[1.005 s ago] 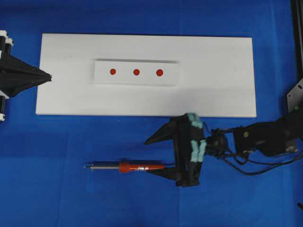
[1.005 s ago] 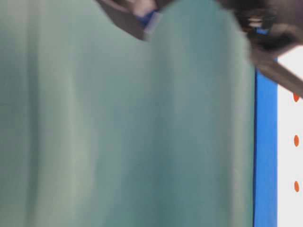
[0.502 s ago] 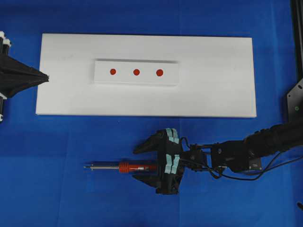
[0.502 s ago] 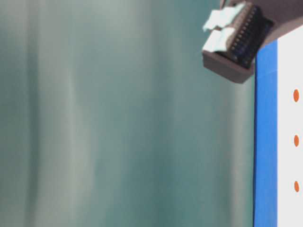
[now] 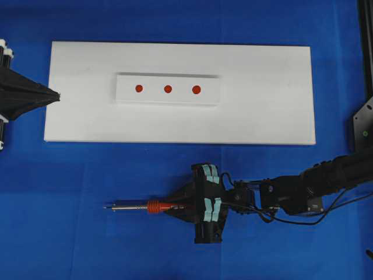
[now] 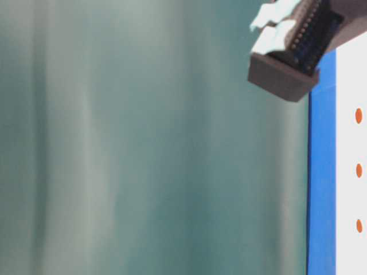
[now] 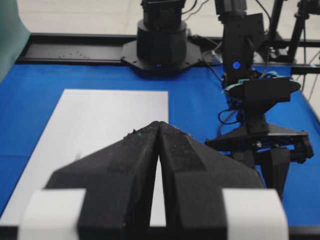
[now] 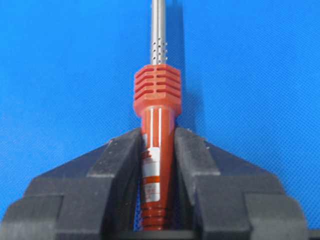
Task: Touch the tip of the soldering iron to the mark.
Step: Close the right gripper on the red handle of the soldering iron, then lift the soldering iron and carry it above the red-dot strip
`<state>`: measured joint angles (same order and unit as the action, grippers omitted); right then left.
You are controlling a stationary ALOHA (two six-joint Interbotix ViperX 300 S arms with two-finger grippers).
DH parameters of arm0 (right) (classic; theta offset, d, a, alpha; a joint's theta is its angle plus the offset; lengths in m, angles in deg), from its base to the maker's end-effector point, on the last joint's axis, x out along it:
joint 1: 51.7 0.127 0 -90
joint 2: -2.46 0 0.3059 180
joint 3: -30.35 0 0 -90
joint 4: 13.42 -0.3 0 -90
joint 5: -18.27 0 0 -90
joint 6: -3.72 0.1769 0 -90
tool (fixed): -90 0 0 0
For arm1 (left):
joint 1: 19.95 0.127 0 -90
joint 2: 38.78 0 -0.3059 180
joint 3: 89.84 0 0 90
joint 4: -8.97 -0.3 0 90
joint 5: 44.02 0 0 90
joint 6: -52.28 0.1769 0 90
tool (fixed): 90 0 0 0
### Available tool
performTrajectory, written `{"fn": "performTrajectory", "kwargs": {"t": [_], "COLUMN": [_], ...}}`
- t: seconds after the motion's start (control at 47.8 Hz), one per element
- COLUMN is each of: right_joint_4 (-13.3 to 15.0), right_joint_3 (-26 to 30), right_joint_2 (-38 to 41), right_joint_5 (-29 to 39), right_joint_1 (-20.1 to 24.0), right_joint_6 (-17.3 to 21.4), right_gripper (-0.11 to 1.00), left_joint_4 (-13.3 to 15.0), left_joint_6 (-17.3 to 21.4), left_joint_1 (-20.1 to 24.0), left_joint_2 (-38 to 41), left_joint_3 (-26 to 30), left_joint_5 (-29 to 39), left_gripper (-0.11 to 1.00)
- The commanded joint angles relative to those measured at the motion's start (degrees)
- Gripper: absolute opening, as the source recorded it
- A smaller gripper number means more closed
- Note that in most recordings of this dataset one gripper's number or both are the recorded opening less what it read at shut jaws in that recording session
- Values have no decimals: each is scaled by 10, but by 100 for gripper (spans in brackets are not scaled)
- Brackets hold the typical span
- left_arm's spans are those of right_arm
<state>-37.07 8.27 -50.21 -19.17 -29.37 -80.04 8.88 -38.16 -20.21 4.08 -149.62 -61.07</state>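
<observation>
Worktop [image 5: 70, 233] under blue cloth carries a white board [image 5: 262, 111] with a raised strip of three red marks [image 5: 168, 89]. The left pincer [image 7: 158, 131] rests pressed together at the board's edge. The right pincer [image 8: 159, 150] is clamped on the soldering iron [image 5: 152, 206], which lies near the board. Gripped toward the front of its handle, it could pivot on lifting, swinging the tip off target.

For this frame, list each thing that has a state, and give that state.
soldering iron: flat on the blue cloth, handle gripped, tip pointing away from the right hand
right hand: shut on the handle
left hand: shut, empty
three red marks: untouched
</observation>
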Motion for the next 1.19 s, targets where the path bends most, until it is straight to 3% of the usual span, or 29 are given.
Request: {"fn": "performTrajectory", "kwargs": {"t": [0.0,0.23,0.44,0.795,0.963,1.172], "right_joint_4": [3,3,3,0,0,4], "right_joint_3": [4,2,-21,-25,-21,-20], "right_joint_2": [-22,-39,-115,-273,-323,-341], "right_joint_5": [-2,-2,29,190,249,269], "right_joint_1": [4,2,-6,-31,-43,-48], "right_joint_6": [-1,-1,-7,-80,-90,-94], "right_gripper": [6,6,6,6,6,6], "left_joint_4": [-1,-1,-1,0,0,-1], "left_joint_6": [0,0,0,0,0,0], "left_joint_1": [0,0,0,0,-1,0], "left_joint_2": [3,3,3,3,3,-5], "left_joint_3": [6,6,6,6,8,9], "left_joint_5": [-6,-6,-5,-6,-6,-6], "left_gripper": [0,0,0,0,0,0]}}
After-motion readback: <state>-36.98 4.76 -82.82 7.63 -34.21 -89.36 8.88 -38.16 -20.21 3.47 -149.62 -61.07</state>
